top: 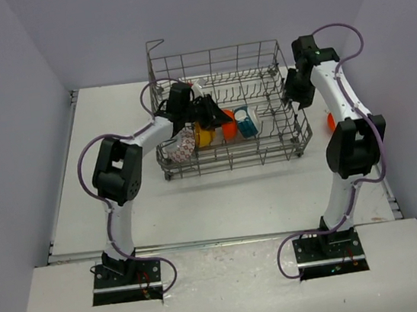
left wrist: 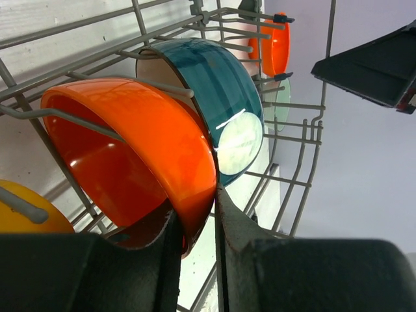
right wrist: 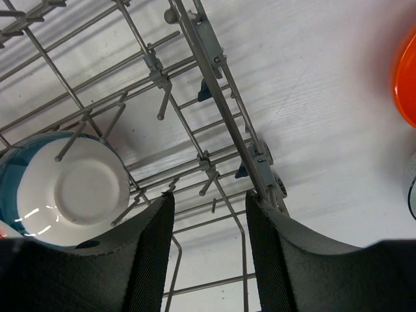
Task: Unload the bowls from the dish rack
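orange bowl (left wrist: 146, 146), pinched by left end effector (left wrist: 195, 220)

Bright even light, soft shadows, glare streaks on teal bowl (left wrist: 218, 97).

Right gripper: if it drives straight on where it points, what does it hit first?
Probably the dish rack, its side wires crossing ahead of the right gripper, jaws open; table beyond. Depth unclear.
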